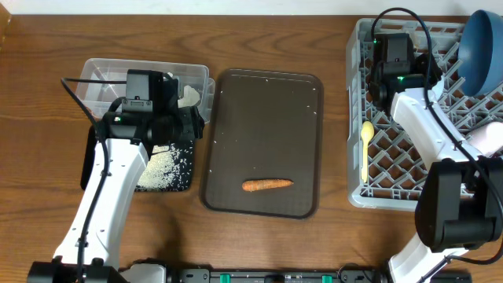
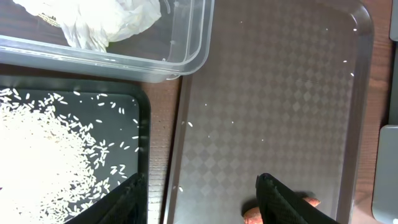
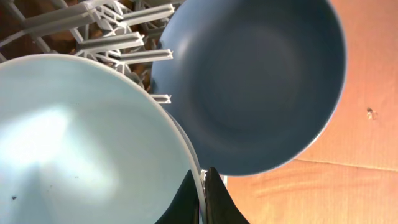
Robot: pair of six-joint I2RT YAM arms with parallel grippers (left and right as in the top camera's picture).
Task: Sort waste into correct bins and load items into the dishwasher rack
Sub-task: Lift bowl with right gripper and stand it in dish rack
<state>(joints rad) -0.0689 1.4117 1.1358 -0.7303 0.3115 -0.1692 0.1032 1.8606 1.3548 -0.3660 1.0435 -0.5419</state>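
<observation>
Carrot piece point(image 1: 266, 185), tapered, on diamond-textured tray point(image 1: 263, 118), crumpled tissue point(image 2: 106, 22) in clear tub point(image 2: 186, 56)

overhead looks straight down; close wrist views share its brown tray point(image 1: 263, 118) and rack point(image 1: 385, 198).

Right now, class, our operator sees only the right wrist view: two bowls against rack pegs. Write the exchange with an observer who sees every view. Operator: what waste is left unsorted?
Observer: One carrot piece lies on the brown serving tray, near the edge closest to the robot.
Operator: Where is the rice?
Observer: Heaped in the black tray.
Operator: And the tissue?
Observer: Crumpled inside the clear tub.
</observation>
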